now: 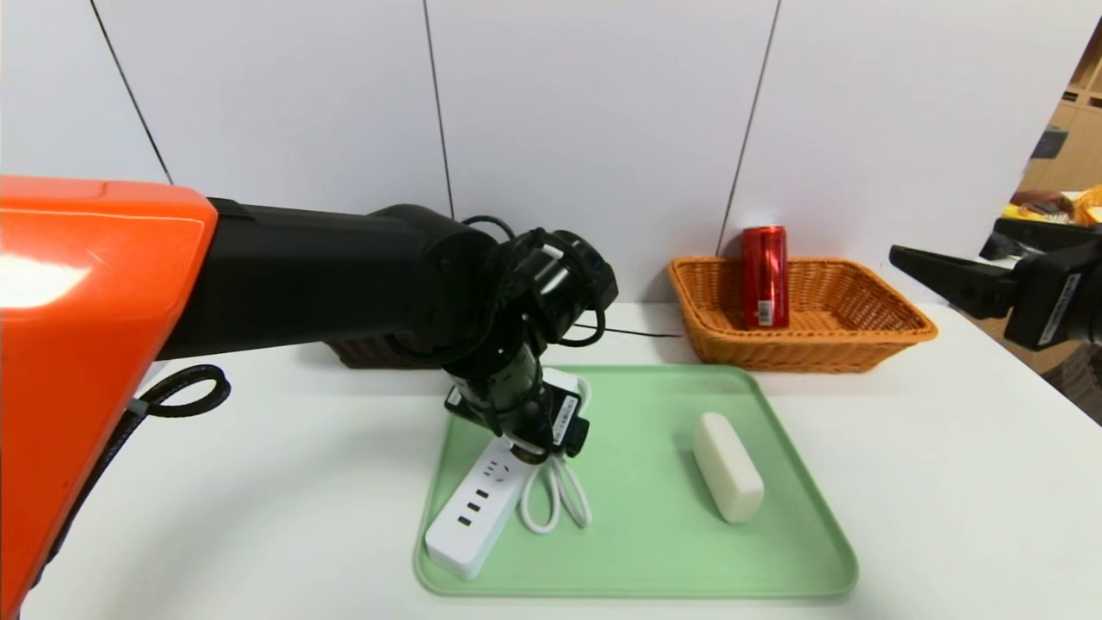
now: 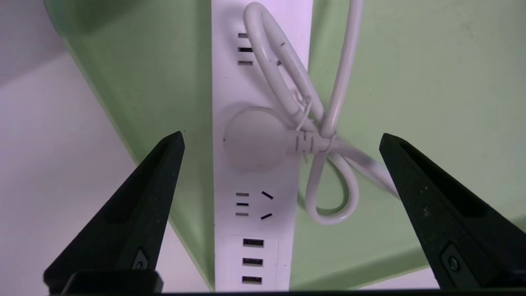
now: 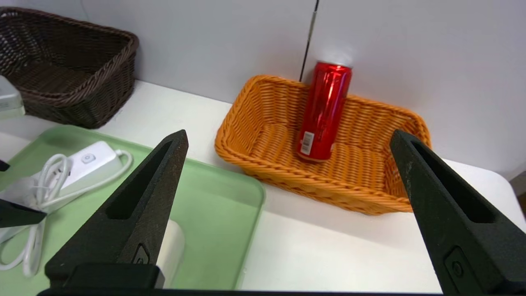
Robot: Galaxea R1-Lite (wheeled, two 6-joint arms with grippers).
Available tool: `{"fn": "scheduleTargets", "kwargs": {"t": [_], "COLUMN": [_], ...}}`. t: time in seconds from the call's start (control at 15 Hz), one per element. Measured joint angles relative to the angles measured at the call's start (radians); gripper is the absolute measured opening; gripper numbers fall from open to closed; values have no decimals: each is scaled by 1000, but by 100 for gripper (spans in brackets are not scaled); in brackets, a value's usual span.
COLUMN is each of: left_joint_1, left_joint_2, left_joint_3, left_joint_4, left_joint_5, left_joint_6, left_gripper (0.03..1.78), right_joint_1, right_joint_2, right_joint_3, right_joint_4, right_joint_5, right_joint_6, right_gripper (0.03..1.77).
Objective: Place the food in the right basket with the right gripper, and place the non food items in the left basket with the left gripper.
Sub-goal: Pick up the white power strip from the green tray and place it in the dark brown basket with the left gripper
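White table [image 1: 947, 482], panelled wall [image 1: 594, 103], perhaps shelving [image 1: 1080, 95].

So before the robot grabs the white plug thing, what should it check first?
1. Left gripper jaws wide open: ok.
2. Jaws straddle the power strip, one on each side: ok.
3. Jaws down at the strip's sides: not ok, they hover above it.
4. Looped cable out of the way: not ok, it lies across the strip and toward one jaw.
5. Brown basket ready for it: ok, it is empty.
6. Right gripper out of the way: ok, open and off to the side near the orange basket, where the red can already stands.
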Motion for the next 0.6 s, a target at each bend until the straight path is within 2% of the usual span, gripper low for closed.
{"fn": "scheduleTargets", "kwargs": {"t": [0.2, 0.53, 0.6], "left_joint_1": [6, 14, 14], "left_joint_2": [7, 28, 33], "left_joint_3": [0, 0, 0], "left_joint_4": [5, -2, -1], "left_joint_5": [5, 4, 4], "left_joint_6": [8, 10, 10], "left_gripper": [169, 169, 169], "right_joint_1": [-4, -16, -17], "right_joint_2": [-18, -71, -76], "right_joint_3": [-44, -107, -111], "right_joint_4": [36, 258, 268], "right_joint_5": [0, -3, -5], "right_joint_6": [0, 2, 2], "right_gripper": [169, 169, 169]}}
